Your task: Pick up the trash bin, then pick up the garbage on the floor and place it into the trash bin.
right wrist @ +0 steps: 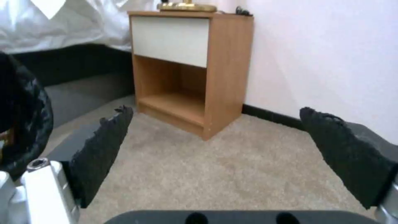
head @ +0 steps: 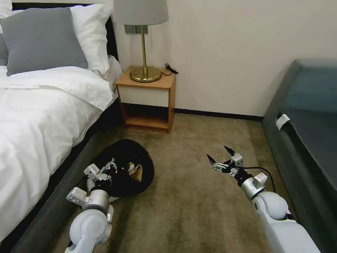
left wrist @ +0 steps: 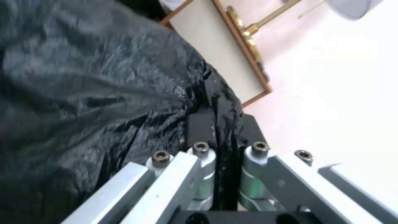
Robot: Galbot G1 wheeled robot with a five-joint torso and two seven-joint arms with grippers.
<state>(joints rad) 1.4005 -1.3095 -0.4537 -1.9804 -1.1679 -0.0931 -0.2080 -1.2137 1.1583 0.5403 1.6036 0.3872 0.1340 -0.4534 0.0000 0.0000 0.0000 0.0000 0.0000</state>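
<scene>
The trash bin point(head: 128, 154), lined with a crinkled black bag, is tilted off the carpeted floor point(head: 189, 203) beside the bed. My left gripper point(head: 107, 169) is shut on its near rim. In the left wrist view the fingers point(left wrist: 200, 126) pinch the black bag point(left wrist: 83, 93) at the rim, which sits in my left gripper point(left wrist: 224, 127). A gold-tan piece of garbage point(head: 135, 172) lies inside the bin. My right gripper point(head: 221, 157) hovers open over bare carpet to the bin's right, holding nothing. The right wrist view shows its pads point(right wrist: 104, 149) wide apart and the bin's edge point(right wrist: 25, 112).
A wooden nightstand point(head: 147, 102) with a brass lamp point(head: 144, 42) stands against the far wall. The white bed point(head: 42, 116) runs along the left, and a dark upholstered bench point(head: 305, 119) along the right. Carpet lies between them.
</scene>
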